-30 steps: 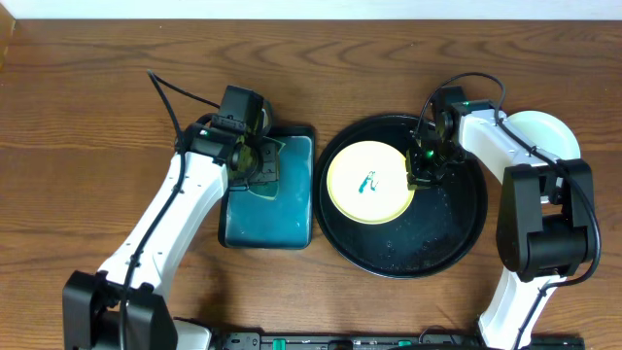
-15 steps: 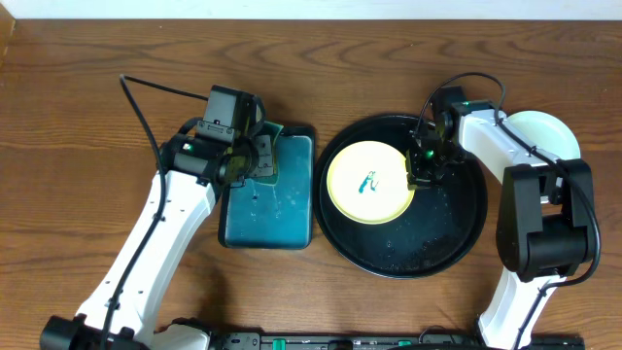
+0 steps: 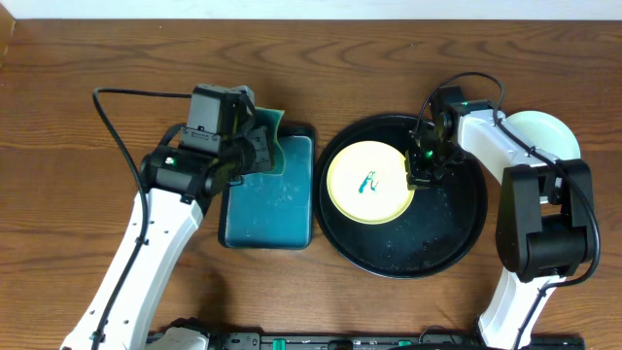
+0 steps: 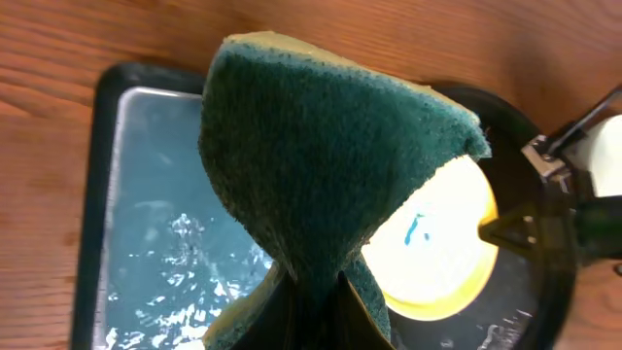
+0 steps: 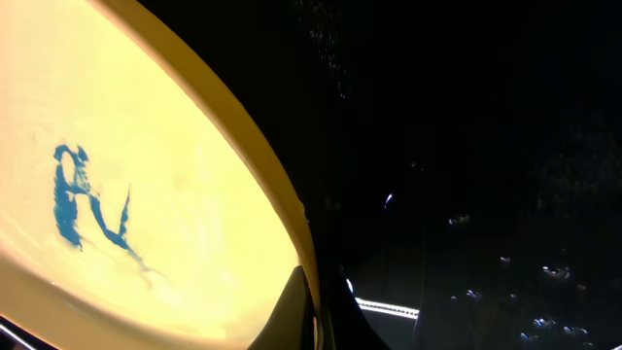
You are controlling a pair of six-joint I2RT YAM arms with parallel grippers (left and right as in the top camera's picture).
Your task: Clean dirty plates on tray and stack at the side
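A yellow plate [image 3: 367, 182] with a teal scribble stain [image 3: 369, 181] lies on the round black tray [image 3: 457, 224]. My right gripper [image 3: 420, 173] is shut on the yellow plate's right rim [image 5: 292, 219], one finger inside and one outside. My left gripper [image 3: 255, 148] is shut on a green and yellow sponge [image 3: 266, 141], held above the top edge of the teal tray. In the left wrist view the sponge [image 4: 321, 156] fills the centre, with the yellow plate [image 4: 437, 243] behind it to the right. A pale plate [image 3: 540, 128] lies on the table behind my right arm.
The rectangular teal tray [image 3: 277, 209] lies left of the black tray, its wet floor [image 4: 165, 243] glistening. Water drops speckle the black tray floor [image 5: 505, 272]. A black cable [image 3: 126, 94] loops from my left arm over the table.
My left arm has lifted the sponge off the teal tray and swung slightly up and left. The right gripper has stayed on the yellow plate's rim.
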